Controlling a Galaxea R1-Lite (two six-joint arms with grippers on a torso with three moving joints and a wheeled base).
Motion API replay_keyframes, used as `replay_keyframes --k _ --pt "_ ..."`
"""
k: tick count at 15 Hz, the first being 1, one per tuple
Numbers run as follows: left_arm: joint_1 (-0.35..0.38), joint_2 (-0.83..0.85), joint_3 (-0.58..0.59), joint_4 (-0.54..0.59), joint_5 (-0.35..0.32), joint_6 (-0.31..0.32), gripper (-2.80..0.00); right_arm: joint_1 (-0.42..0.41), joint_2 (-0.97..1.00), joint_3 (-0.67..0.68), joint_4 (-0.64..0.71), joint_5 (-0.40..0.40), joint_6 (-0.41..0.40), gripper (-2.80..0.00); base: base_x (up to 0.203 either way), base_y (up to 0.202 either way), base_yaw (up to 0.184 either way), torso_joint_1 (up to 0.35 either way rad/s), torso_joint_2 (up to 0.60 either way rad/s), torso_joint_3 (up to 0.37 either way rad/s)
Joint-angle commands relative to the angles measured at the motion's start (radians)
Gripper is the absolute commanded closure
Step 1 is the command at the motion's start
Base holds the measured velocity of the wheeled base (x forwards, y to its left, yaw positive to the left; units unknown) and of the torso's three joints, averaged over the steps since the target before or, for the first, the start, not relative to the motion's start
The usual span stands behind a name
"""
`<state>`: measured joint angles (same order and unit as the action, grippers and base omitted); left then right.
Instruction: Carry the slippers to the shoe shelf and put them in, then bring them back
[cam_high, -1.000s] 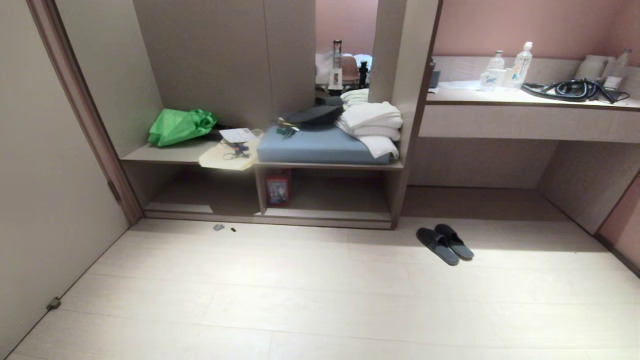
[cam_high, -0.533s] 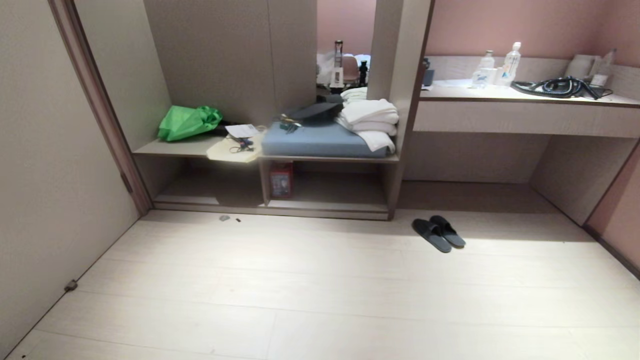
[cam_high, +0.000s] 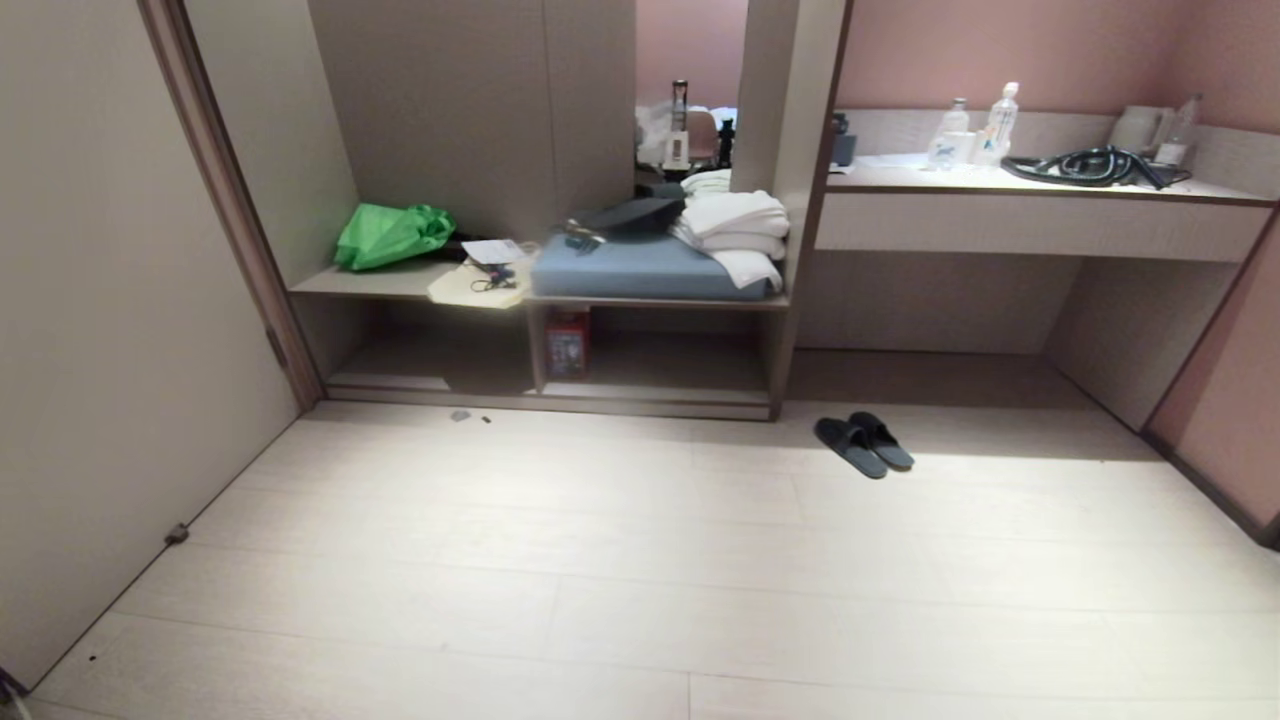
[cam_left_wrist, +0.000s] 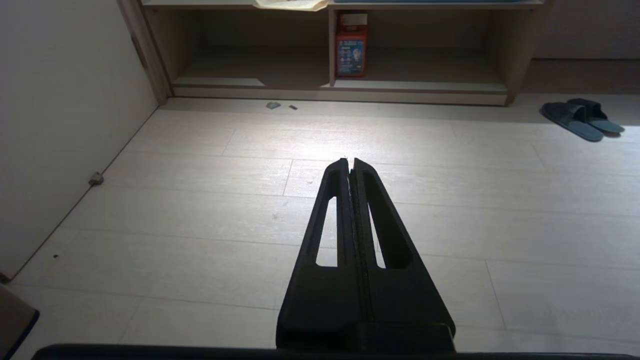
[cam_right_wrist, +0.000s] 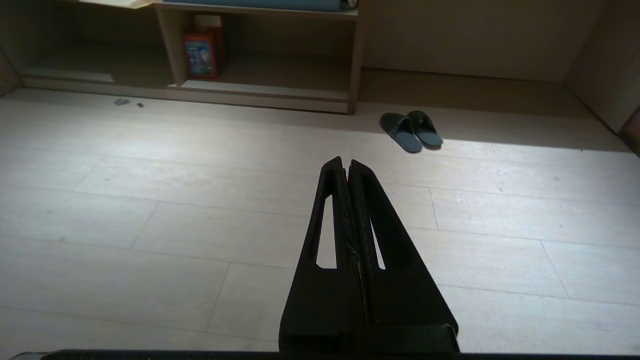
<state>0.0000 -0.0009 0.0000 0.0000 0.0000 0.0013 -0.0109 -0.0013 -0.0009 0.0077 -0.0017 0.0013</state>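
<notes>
Slippers (cam_high: 863, 445): dark grey pair, side by side on the pale floor (cam_high: 640, 580), just right of the shoe shelf (cam_high: 655, 385), outside it.
Shoe shelf: red box (cam_high: 567, 343) beside the divider.
Left end effector (cam_left_wrist: 350, 162): fingers pressed together, holding nothing, above bare floor.
Right end effector (cam_right_wrist: 345, 162): likewise closed and empty, slippers well ahead.

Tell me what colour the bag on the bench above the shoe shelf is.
Bright green. The bag lies at the bench's left end, seen best in the head view.

Both our claws pressed shut, empty.
Our left gripper (cam_left_wrist: 350, 161) and right gripper (cam_right_wrist: 346, 161) point forward and down, fingertips touching, nothing between them.
</notes>
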Motion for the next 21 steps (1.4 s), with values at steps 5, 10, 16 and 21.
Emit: replay_keyframes --k 5,10,16,21 --pt "0.000 0.001 0.000 0.000 0.000 0.000 0.00 0.002 0.001 0.001 0.000 0.000 0.000 0.00 -0.190 0.000 0.002 0.003 0.00 0.002" --pt "0.000 0.001 0.000 0.000 -0.001 0.002 0.00 0.000 0.001 -0.001 0.000 0.000 0.000 0.00 -0.166 0.000 0.001 0.001 0.00 0.004" --pt "0.000 0.001 0.000 0.000 -0.002 0.005 0.00 0.000 0.001 -0.001 0.000 0.000 -0.001 0.00 0.000 0.000 0.000 0.000 0.00 0.000" --pt "0.000 0.001 0.000 0.000 -0.002 0.005 0.00 0.000 0.001 -0.001 0.000 0.000 0.000 0.00 0.000 0.000 0.000 0.000 0.00 0.000"
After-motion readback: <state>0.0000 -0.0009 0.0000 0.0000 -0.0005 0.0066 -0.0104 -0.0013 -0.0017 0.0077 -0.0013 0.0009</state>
